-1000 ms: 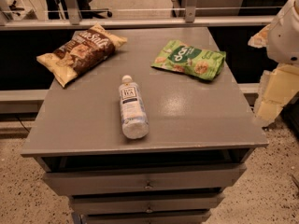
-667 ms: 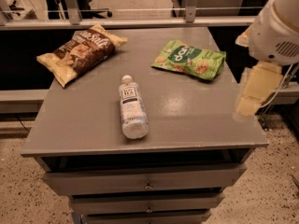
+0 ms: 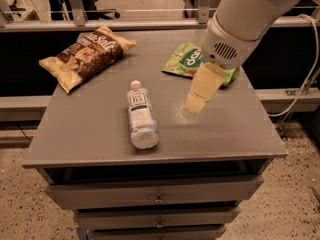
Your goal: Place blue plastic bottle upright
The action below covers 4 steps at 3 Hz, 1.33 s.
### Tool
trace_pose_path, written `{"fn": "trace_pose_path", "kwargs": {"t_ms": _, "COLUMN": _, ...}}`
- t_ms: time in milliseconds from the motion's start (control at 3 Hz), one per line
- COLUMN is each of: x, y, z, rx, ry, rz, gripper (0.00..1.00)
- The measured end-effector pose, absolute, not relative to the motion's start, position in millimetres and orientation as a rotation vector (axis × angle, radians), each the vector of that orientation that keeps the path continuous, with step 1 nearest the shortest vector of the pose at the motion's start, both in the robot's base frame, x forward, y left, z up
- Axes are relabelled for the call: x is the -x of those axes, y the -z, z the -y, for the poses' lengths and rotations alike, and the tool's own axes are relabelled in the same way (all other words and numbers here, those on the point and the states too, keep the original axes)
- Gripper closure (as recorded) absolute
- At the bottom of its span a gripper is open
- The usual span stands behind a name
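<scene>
The blue plastic bottle [image 3: 140, 115] lies on its side near the middle of the grey cabinet top [image 3: 100, 139], white cap pointing away from me, label with a dark square logo facing up. My gripper [image 3: 196, 104] hangs from the white arm coming in from the upper right. It hovers over the cabinet top, to the right of the bottle and apart from it. It holds nothing that I can see.
A brown snack bag [image 3: 87, 56] lies at the back left of the cabinet top. A green snack bag [image 3: 186, 59] lies at the back right, partly hidden behind my arm. Drawers front the cabinet below. A cable hangs at the far right.
My arm has swung left, from off the cabinet's right edge to over its top, nearer the bottle. The bottle and bags have not moved.
</scene>
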State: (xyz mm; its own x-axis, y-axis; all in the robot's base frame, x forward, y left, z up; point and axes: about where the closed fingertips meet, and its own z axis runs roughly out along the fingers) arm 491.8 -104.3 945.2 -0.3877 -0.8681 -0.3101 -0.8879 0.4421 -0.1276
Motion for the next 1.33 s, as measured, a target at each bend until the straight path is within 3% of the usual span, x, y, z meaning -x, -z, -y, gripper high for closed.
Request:
{"fn": "trace_pose_path", "kwargs": {"t_ms": 667, "x": -492.3, "y": -946.3, "z": 101.0, "rx": 1.384, "ry": -0.108, "rz": -2.436, "gripper": 0.00}}
{"fn": "trace_pose_path", "kwargs": {"t_ms": 1000, "x": -493.5, "y": -947.1, "z": 79.1, "rx": 1.372, "ry": -0.108, "rz": -2.434, "gripper": 0.00}}
{"fn": "trace_pose_path", "kwargs": {"t_ms": 1333, "x": -503.6, "y": -934.8, "z": 24.1, "rx": 1.353, "ry": -0.131, "rz": -2.470, "gripper": 0.00}}
